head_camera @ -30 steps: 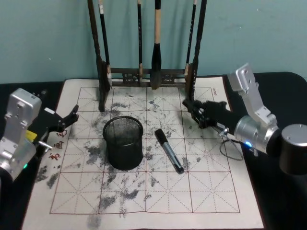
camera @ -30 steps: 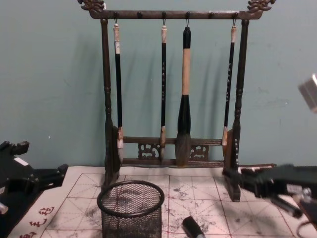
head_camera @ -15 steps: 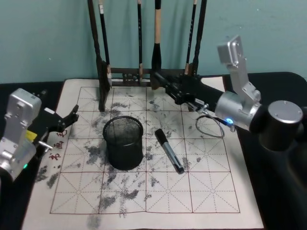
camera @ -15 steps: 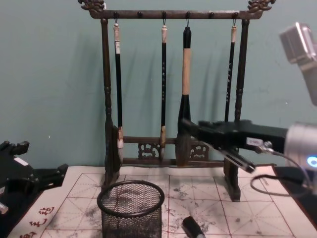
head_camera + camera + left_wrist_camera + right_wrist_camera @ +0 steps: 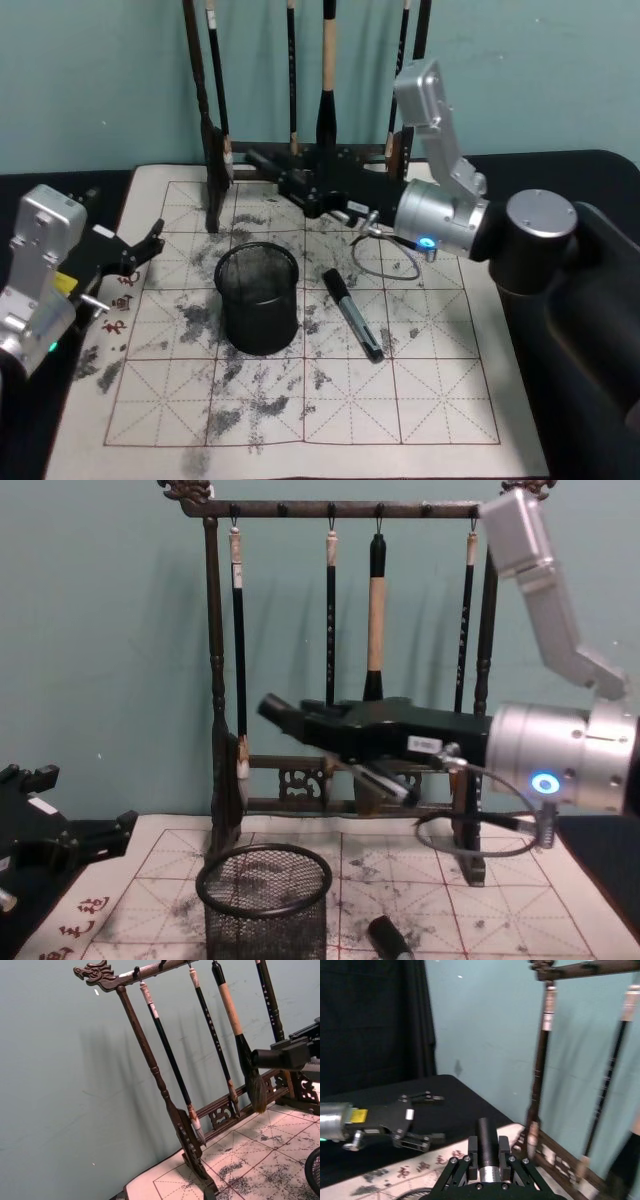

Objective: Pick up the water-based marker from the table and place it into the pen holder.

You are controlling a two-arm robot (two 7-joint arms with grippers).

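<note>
A black water-based marker (image 5: 352,315) lies flat on the mat just right of the pen holder (image 5: 258,298), a black wire-mesh cup. My right gripper (image 5: 298,185) reaches leftward over the rear of the mat, above and behind the holder. It is shut on a second black marker (image 5: 485,1140) that sticks out past its fingers. From the chest, that marker's tip (image 5: 275,708) hangs well above the holder's rim (image 5: 262,852). My left gripper (image 5: 150,245) rests open at the mat's left edge, holding nothing.
A tall dark wooden brush rack (image 5: 213,170) with hanging brushes stands along the mat's back edge, close behind the right gripper. The ink-stained grid mat (image 5: 440,400) covers the table. A looped cable (image 5: 385,265) hangs under the right wrist.
The right arm has swung from the mat's right side leftward across the rear and risen, bringing its gripper behind and above the holder. The left arm and the lying marker have not moved.
</note>
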